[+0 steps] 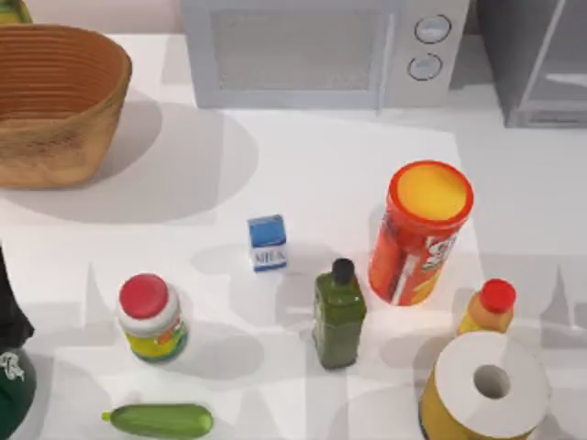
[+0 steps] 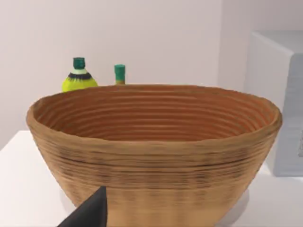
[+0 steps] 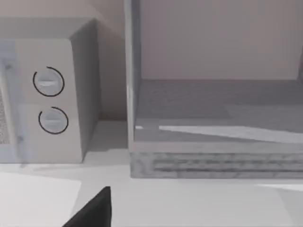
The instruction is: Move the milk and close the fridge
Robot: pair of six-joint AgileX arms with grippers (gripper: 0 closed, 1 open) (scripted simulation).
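Note:
The milk [image 1: 267,243], a small blue-topped carton with a white lower band, stands upright near the middle of the table with no gripper near it. The fridge [image 1: 537,64], a grey cabinet, sits at the back right corner. The right wrist view faces the fridge [image 3: 213,109] and looks into its grey interior. A dark part of my right gripper [image 3: 94,210] shows low in that view, well short of the cabinet. My left arm [image 1: 11,348] stays at the table's left edge, and a dark part of my left gripper [image 2: 90,215] points at the wicker basket.
A wicker basket [image 1: 55,101] stands back left, a grey microwave [image 1: 321,50] at the back middle. Near the milk are a green bottle [image 1: 338,316], an orange chip can [image 1: 417,234] and a red-capped jar [image 1: 151,316]. A cucumber [image 1: 160,420], a small red-capped bottle [image 1: 489,310] and a white roll [image 1: 486,385] lie in front.

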